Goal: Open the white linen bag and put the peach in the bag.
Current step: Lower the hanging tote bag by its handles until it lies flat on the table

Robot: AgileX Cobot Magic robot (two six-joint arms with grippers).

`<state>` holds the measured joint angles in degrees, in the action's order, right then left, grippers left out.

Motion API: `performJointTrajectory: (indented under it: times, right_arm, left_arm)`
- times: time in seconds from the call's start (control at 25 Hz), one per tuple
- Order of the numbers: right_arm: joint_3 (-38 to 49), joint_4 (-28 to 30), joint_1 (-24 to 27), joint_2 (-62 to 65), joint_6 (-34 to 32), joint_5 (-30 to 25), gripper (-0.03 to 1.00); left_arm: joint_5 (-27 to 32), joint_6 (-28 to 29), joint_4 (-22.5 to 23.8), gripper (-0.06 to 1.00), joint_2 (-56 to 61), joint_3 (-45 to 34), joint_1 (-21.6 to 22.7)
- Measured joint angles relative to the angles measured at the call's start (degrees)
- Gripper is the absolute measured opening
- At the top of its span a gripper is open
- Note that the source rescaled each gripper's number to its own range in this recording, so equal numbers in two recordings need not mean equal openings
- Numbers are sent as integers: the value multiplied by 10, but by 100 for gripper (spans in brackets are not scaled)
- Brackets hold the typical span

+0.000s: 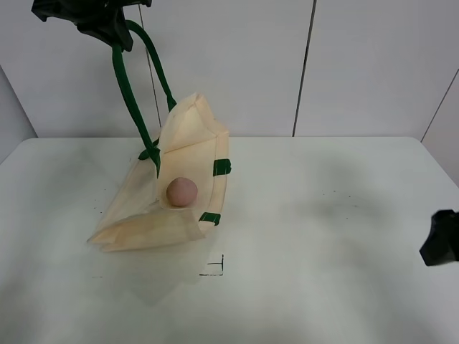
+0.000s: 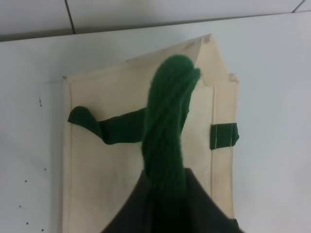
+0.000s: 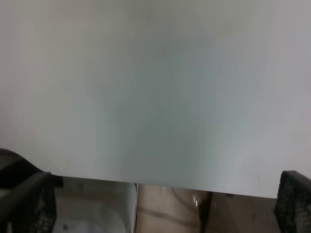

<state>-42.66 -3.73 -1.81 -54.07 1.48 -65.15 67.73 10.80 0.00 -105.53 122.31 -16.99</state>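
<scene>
Upper left of frame: left gripper clamped on green handle, holding white linen bag open. Centre-left, peach sits inside the bag mouth. Right edge: right gripper, fingers wide apart.

Left gripper: matte black, angular housing. Right gripper: black, blocky; wrist view shows dark pads with fine grid texture.

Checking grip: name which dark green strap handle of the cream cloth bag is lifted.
The handle pulled taut to the left gripper; the other handle lies slack on the bag.
</scene>
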Motion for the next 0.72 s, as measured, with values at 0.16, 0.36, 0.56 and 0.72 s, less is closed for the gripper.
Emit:
performJointTrajectory:
  times: [0.16, 0.36, 0.56, 0.72]
  right_arm:
    - [90, 1, 0, 169, 0, 45, 100]
    - [142, 5, 0, 356, 0, 59, 100]
    - [144, 21, 0, 491, -15, 62, 100]
    - [144, 30, 0, 542, -22, 61, 100]
  left_arm:
    - [0, -1, 0, 0, 0, 0, 0]
    - [0, -1, 0, 0, 0, 0, 0]
    - [0, -1, 0, 0, 0, 0, 0]
    - [0, -1, 0, 0, 0, 0, 0]
